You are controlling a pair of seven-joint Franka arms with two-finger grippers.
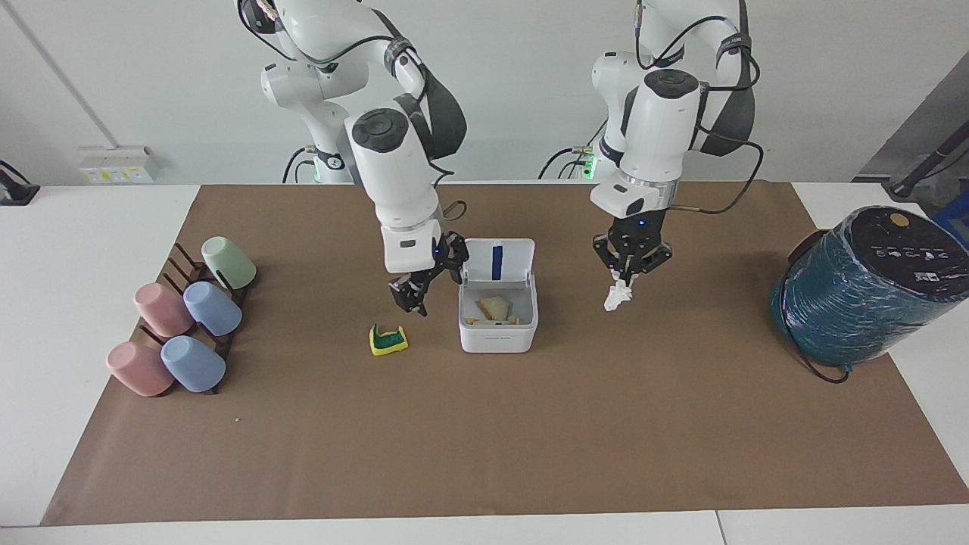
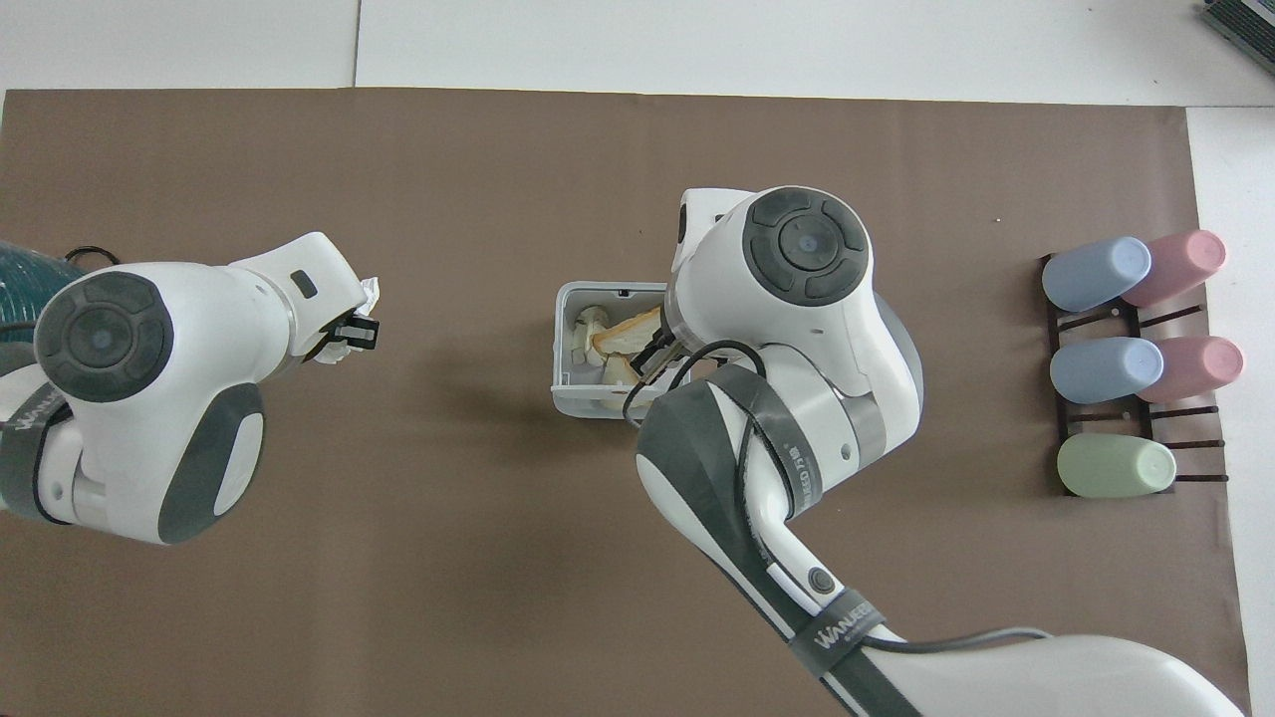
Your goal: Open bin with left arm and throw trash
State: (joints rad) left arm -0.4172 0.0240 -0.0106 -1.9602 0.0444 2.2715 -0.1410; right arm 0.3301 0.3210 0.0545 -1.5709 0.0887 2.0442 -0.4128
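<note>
The white bin (image 1: 497, 331) stands open mid-table, its lid (image 1: 496, 261) upright with a blue strip. Beige bread pieces (image 1: 496, 306) lie inside, and they also show in the overhead view (image 2: 628, 334). My left gripper (image 1: 625, 274) is shut on the crumpled white paper wad (image 1: 615, 297), held up over the mat between the bin and the teal cylinder. My right gripper (image 1: 411, 297) is open and empty, high over the mat between the bin and the yellow-and-green sponge bit (image 1: 387, 339). In the overhead view the right arm hides its gripper and the sponge.
A rack of pastel cups (image 1: 189, 318) lies at the right arm's end of the table. A large teal-wrapped cylinder (image 1: 863, 288) with a black cable stands at the left arm's end. Brown paper (image 1: 484, 439) covers the table.
</note>
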